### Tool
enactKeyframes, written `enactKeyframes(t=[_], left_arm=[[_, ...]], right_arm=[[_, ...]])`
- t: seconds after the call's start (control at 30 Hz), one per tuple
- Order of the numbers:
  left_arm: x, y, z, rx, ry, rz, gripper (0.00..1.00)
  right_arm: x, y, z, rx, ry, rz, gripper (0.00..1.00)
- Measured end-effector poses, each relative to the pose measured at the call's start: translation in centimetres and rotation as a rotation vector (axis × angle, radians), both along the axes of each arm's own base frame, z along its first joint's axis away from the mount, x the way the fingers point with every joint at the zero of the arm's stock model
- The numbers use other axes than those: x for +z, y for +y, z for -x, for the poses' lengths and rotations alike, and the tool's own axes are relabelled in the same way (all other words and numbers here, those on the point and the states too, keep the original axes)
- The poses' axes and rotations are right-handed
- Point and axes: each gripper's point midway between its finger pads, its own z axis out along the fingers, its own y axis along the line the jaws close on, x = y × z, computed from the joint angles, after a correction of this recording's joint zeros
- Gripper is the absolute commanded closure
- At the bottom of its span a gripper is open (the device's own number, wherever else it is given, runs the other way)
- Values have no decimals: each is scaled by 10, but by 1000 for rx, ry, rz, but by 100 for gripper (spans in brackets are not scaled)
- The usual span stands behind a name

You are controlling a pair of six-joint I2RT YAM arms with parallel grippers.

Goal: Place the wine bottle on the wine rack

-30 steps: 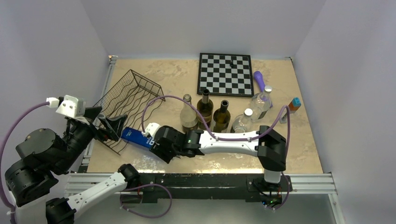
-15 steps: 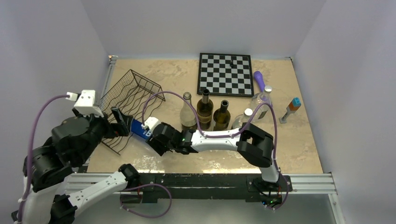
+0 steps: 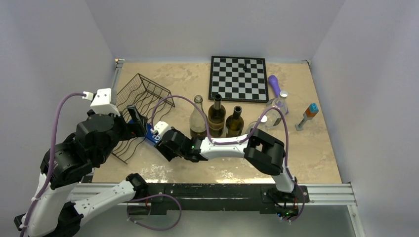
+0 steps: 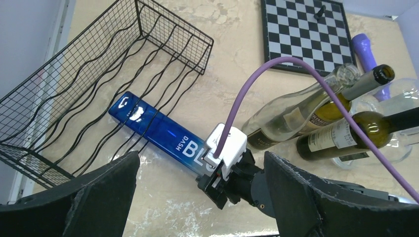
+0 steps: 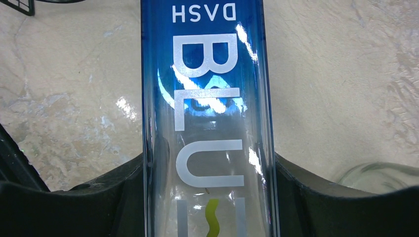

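Note:
The wine bottle (image 3: pixel 148 132) (image 4: pixel 158 131) (image 5: pixel 207 98) is a slim blue one with white lettering, lying almost flat. My right gripper (image 3: pixel 165 141) (image 4: pixel 220 173) (image 5: pixel 208 197) is shut on its clear lower body, one finger (image 5: pixel 99 192) pressed to each side. The bottle's blue far end reaches under the near wires of the black wire wine rack (image 3: pixel 143 96) (image 4: pixel 74 98). My left gripper (image 3: pixel 137 123) (image 4: pixel 200 163) hangs open above the bottle and the right wrist, holding nothing.
Three upright wine bottles (image 3: pixel 216 117) stand just right of the held one, with clear plastic bottles (image 3: pixel 274 106) behind them. A chessboard (image 3: pixel 239 78) lies at the back, a purple object (image 3: pixel 274 84) beside it. A small orange-and-blue piece (image 3: pixel 310 111) stands at right.
My right gripper has carried the blue bottle a little farther back and down. The left arm has come down and a little right, over the bottle.

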Motion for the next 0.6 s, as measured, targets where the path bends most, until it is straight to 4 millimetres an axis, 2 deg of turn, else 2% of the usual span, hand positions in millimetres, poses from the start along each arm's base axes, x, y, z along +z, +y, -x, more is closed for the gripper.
enactKeyframes(t=[0.3, 0.6], left_arm=[[9, 0, -2, 2, -49, 30, 1], [13, 1, -5, -8, -71, 2, 1]], right_arm=[[4, 1, 5, -7, -85, 32, 100], [7, 9, 28, 41, -149, 55, 100]])
